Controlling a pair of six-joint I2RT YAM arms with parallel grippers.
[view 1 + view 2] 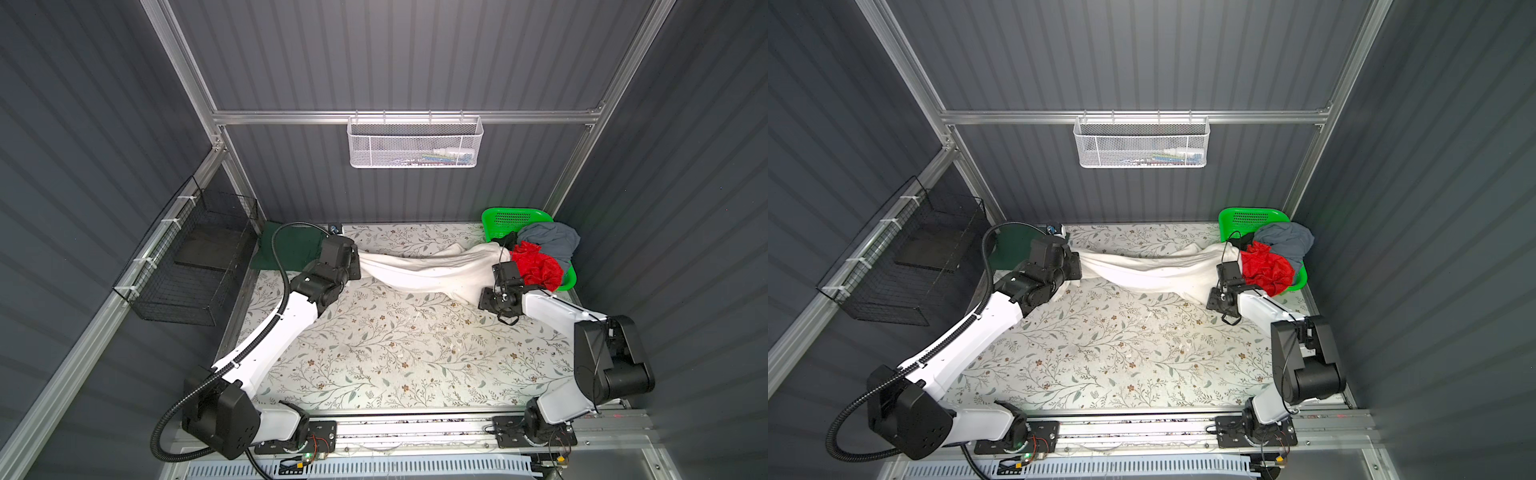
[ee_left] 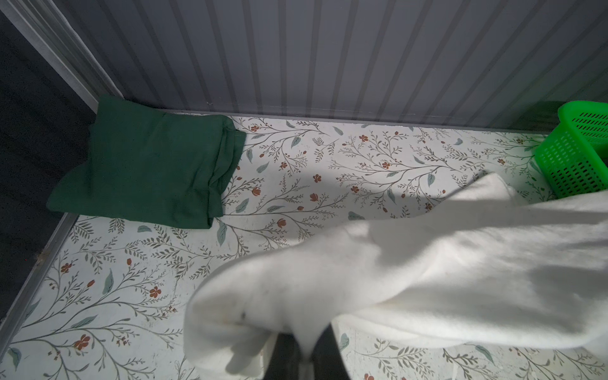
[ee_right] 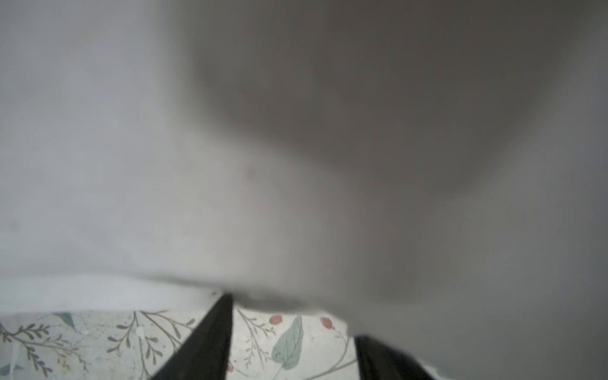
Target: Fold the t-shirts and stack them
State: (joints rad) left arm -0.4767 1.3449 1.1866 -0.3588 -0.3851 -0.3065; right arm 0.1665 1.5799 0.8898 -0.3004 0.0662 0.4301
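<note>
The white shirt (image 1: 419, 268) is being spread out, with the left gripper (image 2: 304, 353) clamped on one end. The right gripper (image 3: 292, 316), jaws apart at the other end, should next pinch that edge.

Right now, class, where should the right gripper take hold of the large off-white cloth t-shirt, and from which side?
Probably the loose edge of the off-white t-shirt beside the green perforated plastic basket, coming low from the front of the table. The left gripper pinches the opposite end, and that edge lies at the fingertips of the right gripper.
</note>
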